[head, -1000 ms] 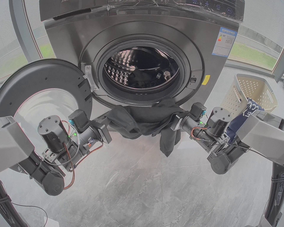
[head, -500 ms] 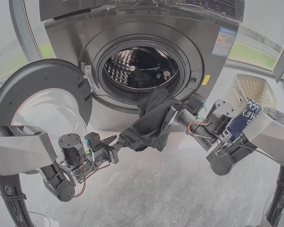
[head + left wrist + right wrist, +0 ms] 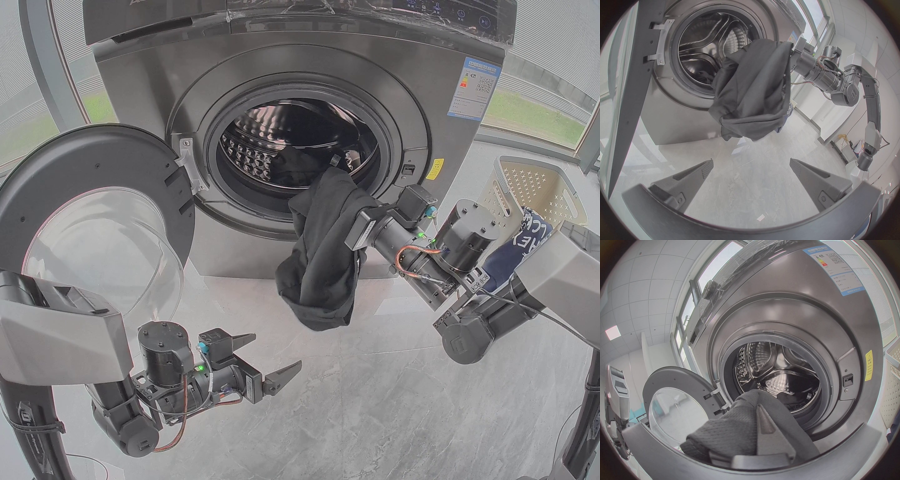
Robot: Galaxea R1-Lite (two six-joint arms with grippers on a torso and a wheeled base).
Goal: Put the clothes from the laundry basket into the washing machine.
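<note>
Right gripper (image 3: 764,430) pinches a black cloth (image 3: 319,250) at 5 o'clock of the washer (image 3: 437,100) hole. It looks soft and floppy, so grab bunched folds. Left gripper (image 3: 275,352) is wide open.

The washing machine (image 3: 144,81) is cased in smooth grey metal with a satin sheen, and its drum (image 3: 275,144) is seen as bright, mirror-like steel, embossed and perforated. The door (image 3: 81,156) is ringed in matt dark plastic around clear, glossy glass. The black garment (image 3: 322,250) is shown as matt cloth with a fine mesh knit. The laundry basket (image 3: 537,187) is formed of pale perforated plastic. The floor (image 3: 375,406) is laid in smooth, faintly glossy veined tile
</note>
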